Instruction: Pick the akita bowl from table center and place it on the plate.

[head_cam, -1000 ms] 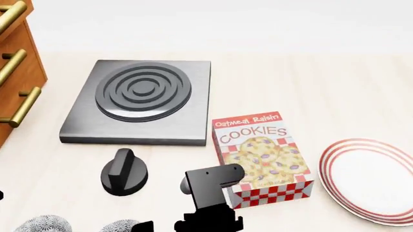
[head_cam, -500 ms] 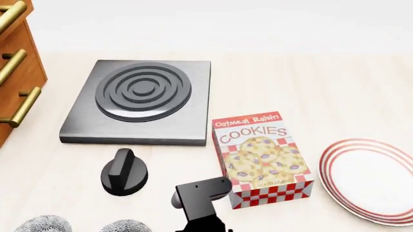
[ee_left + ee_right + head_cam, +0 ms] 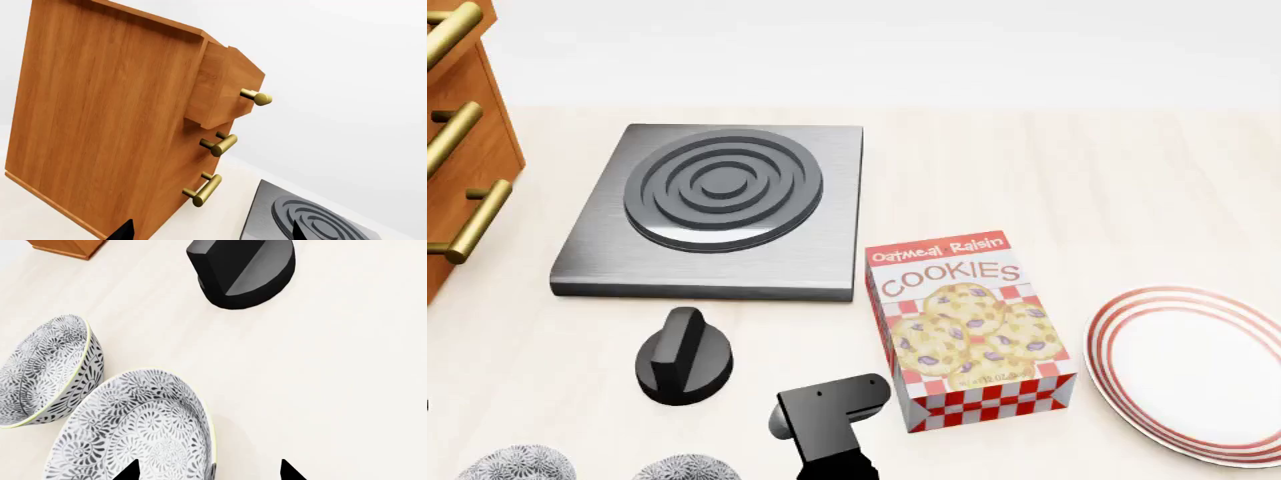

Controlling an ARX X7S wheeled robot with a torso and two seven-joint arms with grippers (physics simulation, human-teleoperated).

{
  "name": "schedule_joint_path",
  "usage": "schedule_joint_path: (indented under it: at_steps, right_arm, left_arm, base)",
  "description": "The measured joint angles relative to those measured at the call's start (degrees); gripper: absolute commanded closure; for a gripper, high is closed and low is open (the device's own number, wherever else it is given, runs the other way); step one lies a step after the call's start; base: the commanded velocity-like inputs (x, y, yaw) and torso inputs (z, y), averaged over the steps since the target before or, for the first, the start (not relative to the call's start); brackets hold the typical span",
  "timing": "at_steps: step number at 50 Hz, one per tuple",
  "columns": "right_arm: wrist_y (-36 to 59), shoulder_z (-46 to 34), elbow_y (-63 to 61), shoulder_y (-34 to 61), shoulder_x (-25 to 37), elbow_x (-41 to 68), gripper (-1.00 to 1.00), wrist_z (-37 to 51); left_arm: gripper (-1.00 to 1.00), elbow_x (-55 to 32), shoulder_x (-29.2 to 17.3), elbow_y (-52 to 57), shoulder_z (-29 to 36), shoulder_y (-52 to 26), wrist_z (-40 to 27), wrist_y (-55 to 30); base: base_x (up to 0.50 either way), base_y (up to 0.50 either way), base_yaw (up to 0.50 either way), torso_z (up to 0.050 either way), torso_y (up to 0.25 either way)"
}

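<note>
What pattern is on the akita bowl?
Dense grey-black floral swirls on white, on the akita bowl; clearest in the right wrist view.

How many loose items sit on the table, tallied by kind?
Patterned bowls: 2
Red-ringed plate: 1
Cookie box: 1
Black knob: 1
Hotplate: 1
Wooden drawer unit: 1
Total: 7

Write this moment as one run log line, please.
right gripper: open, over akita bowl rim | left gripper: open, idle | plate: empty
</note>
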Motion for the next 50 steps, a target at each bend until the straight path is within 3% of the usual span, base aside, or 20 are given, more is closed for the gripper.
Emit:
schedule_joint_path:
  at_steps: [10, 11, 30, 50]
  right_arm:
    - [-0.95, -0.80, 0.98, 0.29, 0.12, 0.72, -1.00, -0.37]
    - [-1.04, -0.85, 1.06, 0.32, 0.12, 0.77, 1.00, -0.38]
    - [-1.72, -0.05, -2.80, -0.46, 1.00, 1.93, 1.00, 2.08]
    - [-5.40, 5.67, -34.95, -7.27, 11.27, -2.15, 1.00, 15.24]
  left_arm:
    - [-1.00, -0.33, -0.24, 0.20, 0.08, 0.18, -0.25, 0.12]
    - [-1.00, -0.37, -0.26, 0.20, 0.08, 0.19, -0.27, 0.14]
    - [-1.00, -0.87, -0.71, 0.18, 0.29, 0.38, -0.63, 0.44]
    - [-1.00, -1.52, -1.21, 0.48, 0.55, 0.06, -1.25, 0.42]
  base:
    - [0.00, 0.00, 0.00, 0.000, 0.000]
    - [0.00, 0.00, 0.00, 0.000, 0.000]
    - [0.00, 0.00, 0.00, 0.000, 0.000]
    - [0.00, 0.00, 0.00, 0.000, 0.000]
